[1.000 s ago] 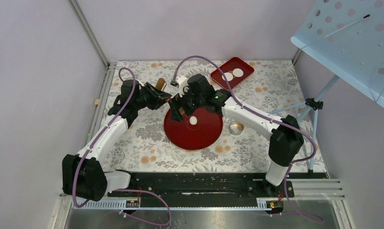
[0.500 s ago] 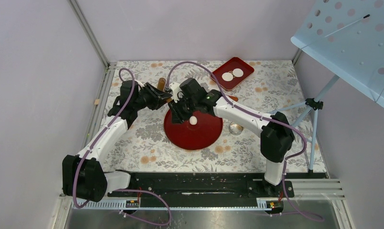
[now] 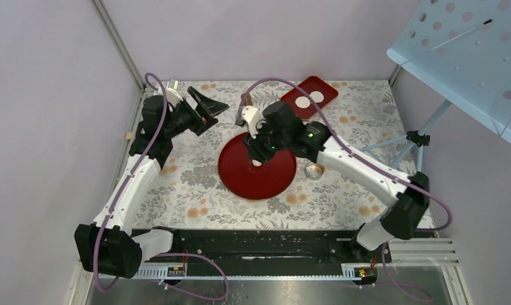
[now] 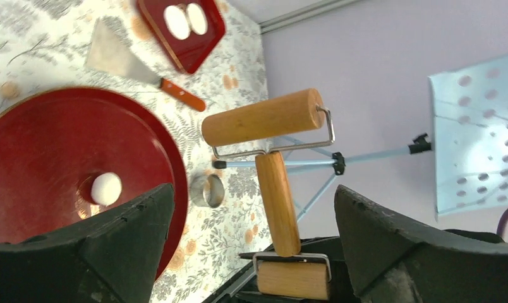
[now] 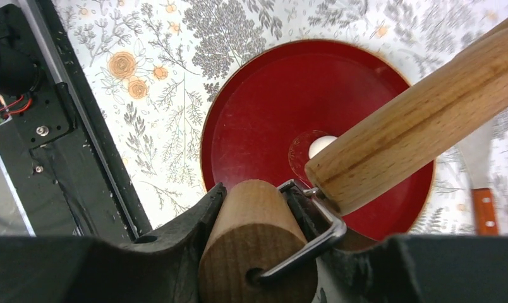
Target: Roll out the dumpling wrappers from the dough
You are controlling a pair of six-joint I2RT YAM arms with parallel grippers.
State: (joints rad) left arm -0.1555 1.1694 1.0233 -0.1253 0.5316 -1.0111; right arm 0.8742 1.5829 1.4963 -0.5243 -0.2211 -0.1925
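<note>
The dough [image 3: 257,162] is a small white ball on the round red plate [image 3: 272,184]. Two dumpling wrappers [image 3: 302,101] [image 3: 317,96] lie in the red tray [image 3: 328,90] at the back. My right gripper [image 3: 258,138] hovers over the plate's far side, shut on the small end roller [image 5: 258,240] of a wooden rolling pin. The pin's handle [image 5: 422,120] reaches out above the dough [image 5: 321,145]. My left gripper [image 3: 208,105] is open and stands apart at the back left. In its wrist view [image 4: 253,189] the rolling pin [image 4: 264,117] shows beyond the wide jaws, untouched.
A metal ring cutter [image 3: 314,170] sits right of the plate. A spatula [image 4: 119,57] with an orange handle lies between plate and tray. A blue perforated panel [image 3: 469,44] on a tripod [image 3: 418,136] overhangs the right side. The arms' black base rail [image 3: 259,244] runs along the near edge.
The left gripper opened, let go of the rolling pin and drew straight up. The right gripper closed on the pin and swung it right, over the plate.
</note>
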